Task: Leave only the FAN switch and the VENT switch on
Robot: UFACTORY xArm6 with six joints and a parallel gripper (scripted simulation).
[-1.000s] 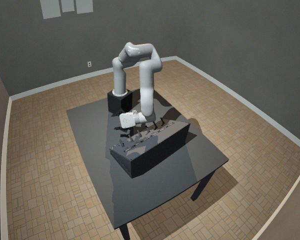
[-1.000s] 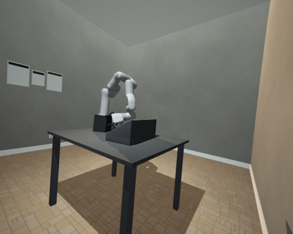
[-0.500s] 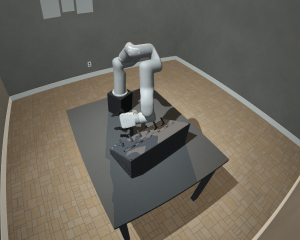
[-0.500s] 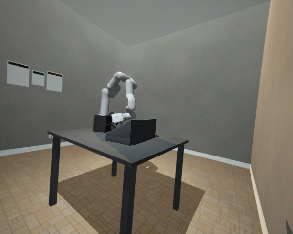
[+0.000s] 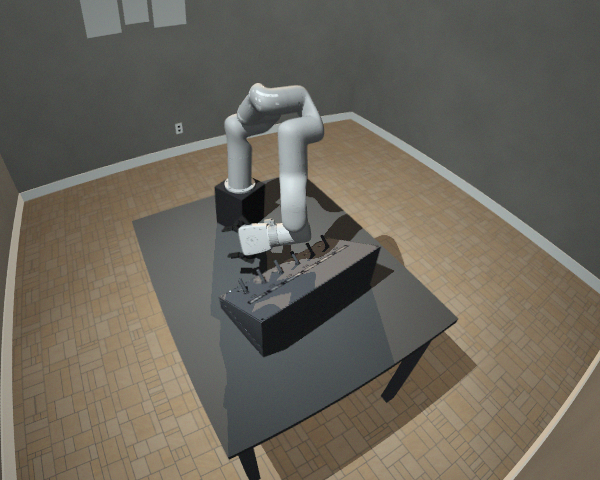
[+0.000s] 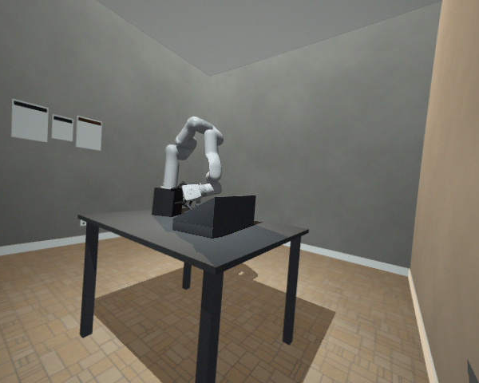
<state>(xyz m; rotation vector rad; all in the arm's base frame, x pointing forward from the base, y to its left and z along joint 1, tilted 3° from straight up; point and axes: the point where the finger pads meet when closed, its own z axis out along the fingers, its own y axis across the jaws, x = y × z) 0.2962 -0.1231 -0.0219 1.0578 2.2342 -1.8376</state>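
The console is a dark wedge-shaped box lying askew on the black table. It also shows in the exterior view, where its switch face is turned away. Several small toggle switches stand in a row along its sloped top, above a strip of labels too small to read. I cannot tell which switches are on. My gripper hangs from the white wrist behind the console's left half, near the row of switches. It is open and empty. It also shows in the exterior view, pointing down and left.
The arm's black base block stands at the back of the table, close behind the gripper. The table edges lie a little beyond the console's right end and well in front of it.
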